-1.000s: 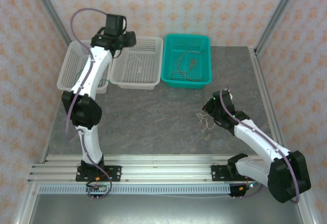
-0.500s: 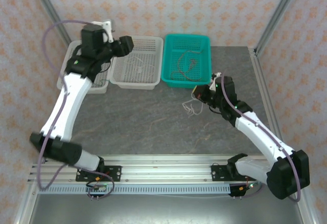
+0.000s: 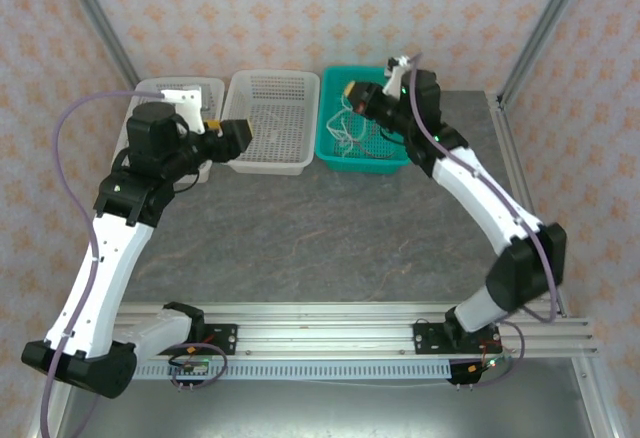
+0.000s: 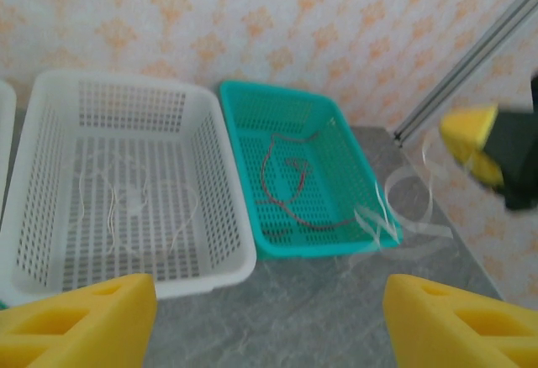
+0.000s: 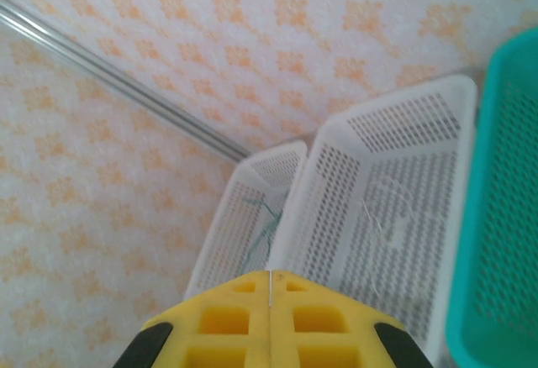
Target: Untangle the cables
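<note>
Three perforated baskets stand in a row at the far edge of a grey table (image 3: pixel 300 228), and the thin, curly cables are spread among them. Your right gripper (image 3: pixel 348 91) hangs over the teal basket (image 3: pixel 370 163). Its yellow pads (image 5: pixel 269 322) are pressed together on the held white cable (image 3: pixel 350 136), which dangles in loose loops above the basket's left part. Your left gripper (image 3: pixel 243 135) sits high, just in front of the middle white basket (image 3: pixel 265 163), with its yellow fingers (image 4: pixel 76 322) wide apart and nothing between them. The overhead view shows both arms reaching toward the baskets, but the wires inside them are too fine to read from there. The left wrist view gives more detail. A red-brown cable (image 4: pixel 286 187) lies in a long bent loop on the teal basket's floor, and a second white wire (image 4: pixel 126 200) lies in slack curls on the floor of the middle white basket. In that same view the held white cable appears as pale, blurred ribbons beside the teal basket's near right corner, below a yellow pad of your right gripper. The right wrist view looks along the row from the other side. It shows a green cable (image 5: pixel 265 217) in the leftmost white basket (image 5: pixel 227 242), a thin squiggle against the basket's mesh wall. In that view the closed pads meet at a narrow seam.
</note>
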